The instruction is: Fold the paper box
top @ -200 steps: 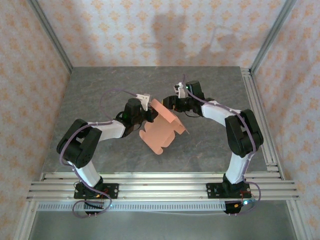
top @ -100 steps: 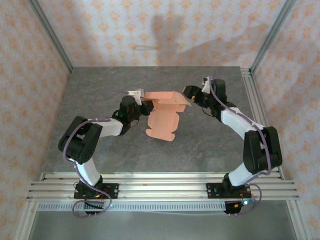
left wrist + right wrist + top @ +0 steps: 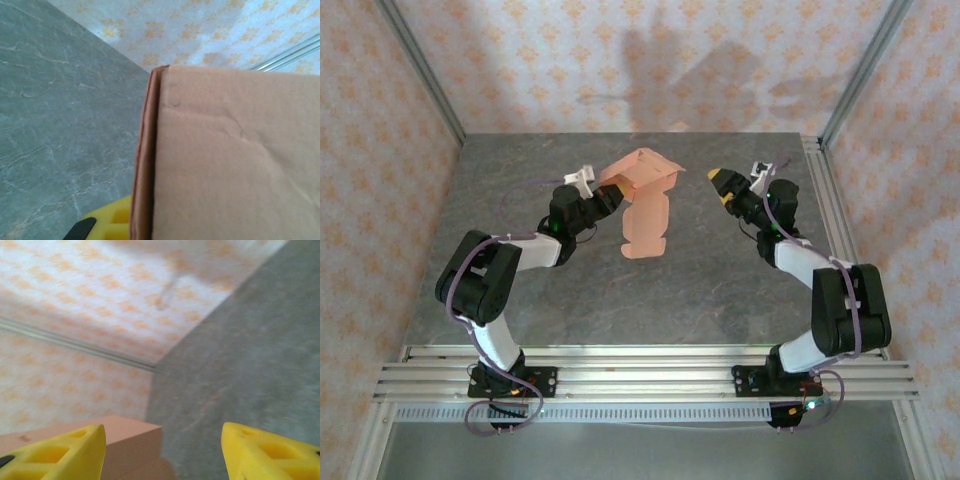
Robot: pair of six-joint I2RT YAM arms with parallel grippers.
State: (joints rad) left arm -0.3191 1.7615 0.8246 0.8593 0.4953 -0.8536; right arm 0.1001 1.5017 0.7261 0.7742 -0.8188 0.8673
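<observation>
Salmon card, likely light and floppy: paper box (image 3: pixel 645 215) pinched in left gripper (image 3: pixel 607 191); right gripper (image 3: pixel 722 180), at its three o'clock, gapes empty; best taken near creases.

The paper box (image 3: pixel 642 205) is thin salmon-orange card, partly folded. Its far part forms a hollow sleeve raised over the far middle of the bench (image 3: pixel 720 290), and a round-tabbed panel hangs toward the near side.
</observation>
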